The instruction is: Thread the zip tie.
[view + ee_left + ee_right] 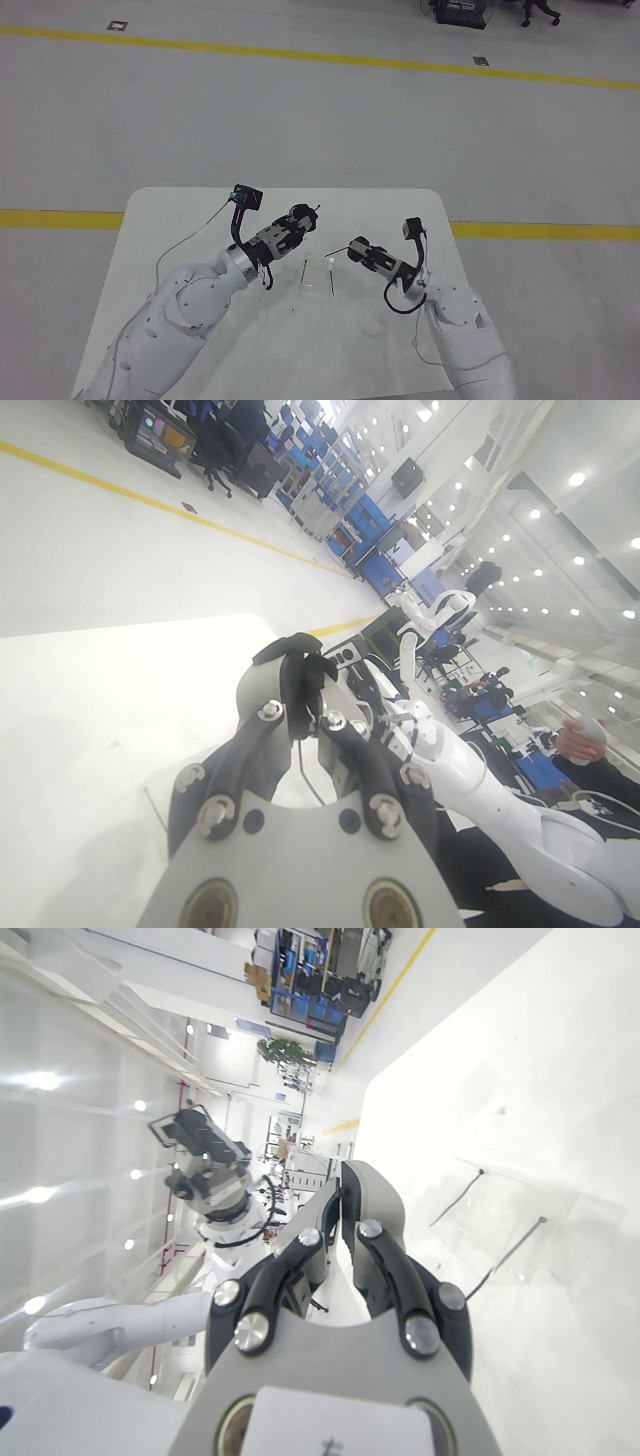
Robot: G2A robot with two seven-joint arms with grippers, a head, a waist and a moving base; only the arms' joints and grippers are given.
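The thin black zip tie [301,761] is held up off the white counter [180,230], pinched in the left gripper [300,672]. The dark-padded fingers [292,690] are clenched on it, and its strap trails back between them toward the wrist. Which end sticks out past the tips cannot be told.

In the top view the left gripper [300,218] and the right gripper [352,247] face each other above the middle of the counter, near but not touching. The right gripper [341,1189] has its grey fingers [372,1198] pressed together. A fine line juts from their tips toward the left gripper in the top view. It may be a strap end, but whether they actually pinch anything cannot be told.

Below and between the two grippers, two spare black zip ties [457,1198] [515,1248] lie flat and side by side on a clear plastic sheet [550,1208].

My reading is that pick-up is done and the step in hand is the alignment before threading, with the tie in the air and no closed loop to be seen. The next move calls for bringing the pointed tail squarely to the small slot in the head. That needs the two tips lined up closely, the strap turned the right way round, and a firm hold so the thin strap does not bow aside when pushed.
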